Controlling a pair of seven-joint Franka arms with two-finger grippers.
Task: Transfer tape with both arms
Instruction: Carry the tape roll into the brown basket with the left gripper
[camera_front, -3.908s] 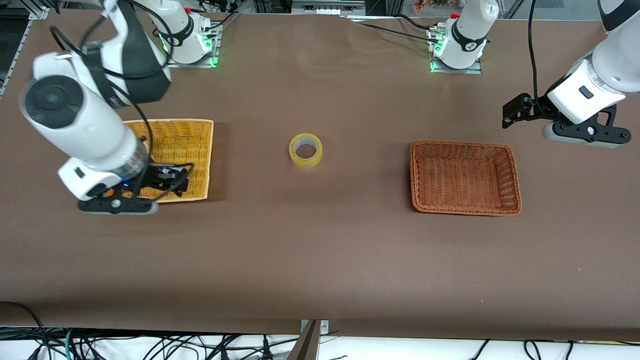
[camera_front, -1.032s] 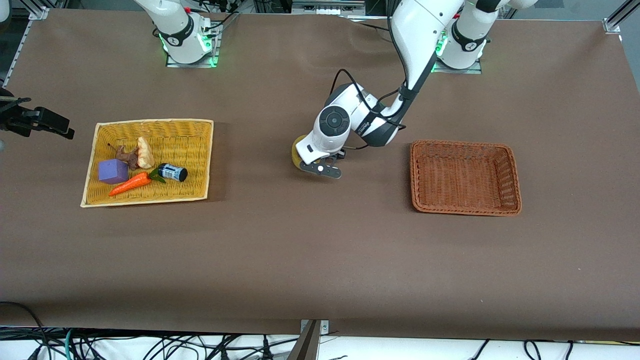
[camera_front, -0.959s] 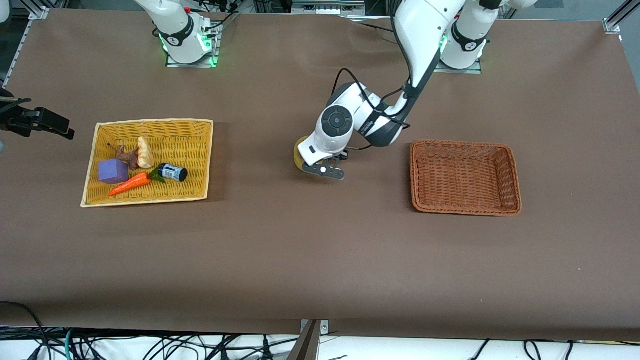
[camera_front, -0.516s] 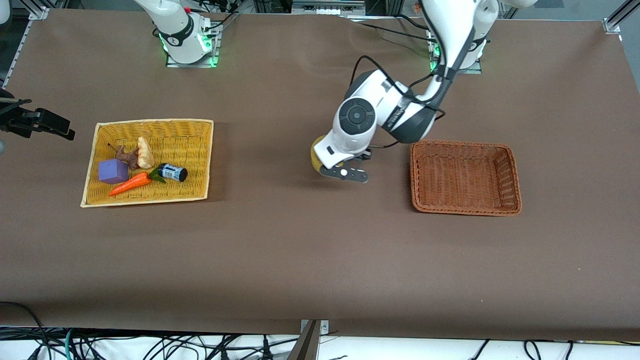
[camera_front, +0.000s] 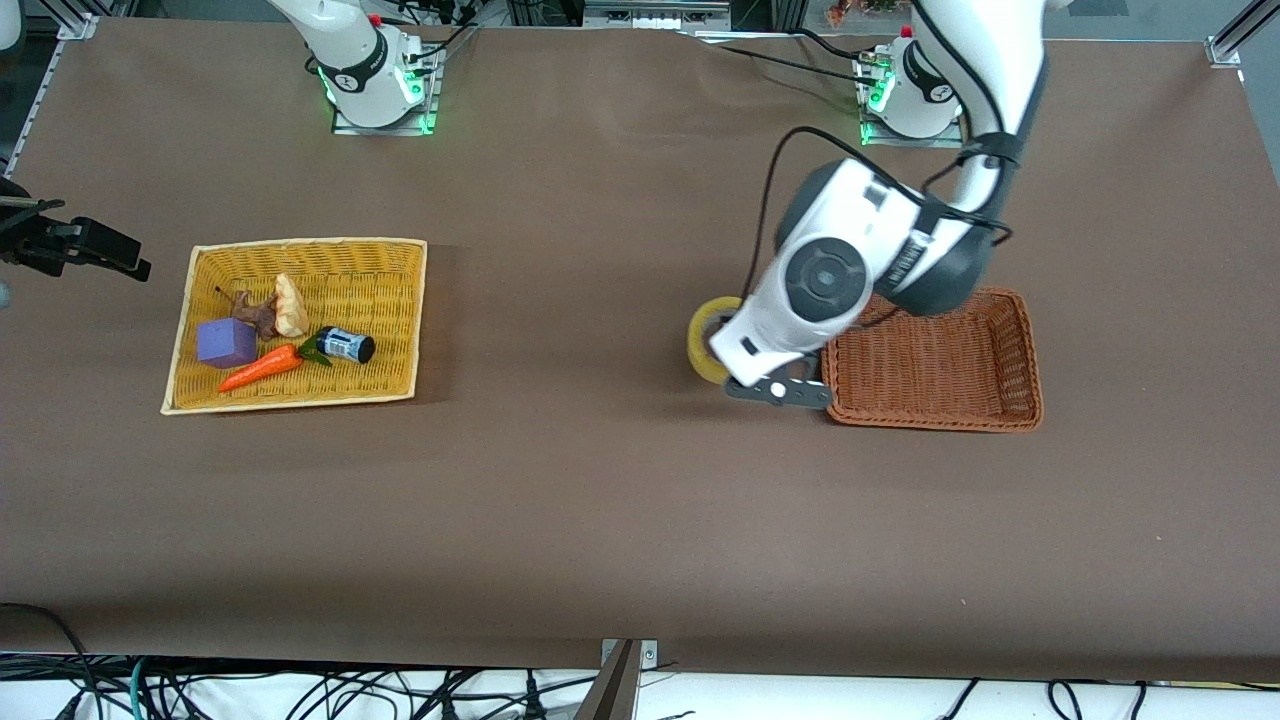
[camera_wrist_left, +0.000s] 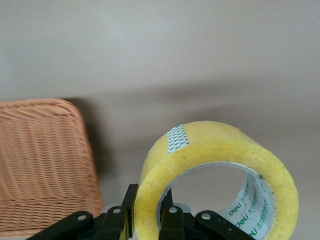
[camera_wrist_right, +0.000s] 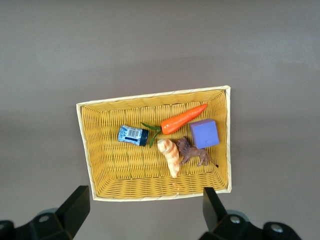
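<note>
left claw (camera_wrist_left: 147, 222) clamps the tape (camera_front: 706, 340) in the air just beside the brown basket (camera_front: 932, 357); right claw (camera_wrist_right: 145, 212) waits, fingers spread, well apart from it.

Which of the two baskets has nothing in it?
The brown basket at the left arm's end; the yellow basket holds a carrot, a purple block and other things.
</note>
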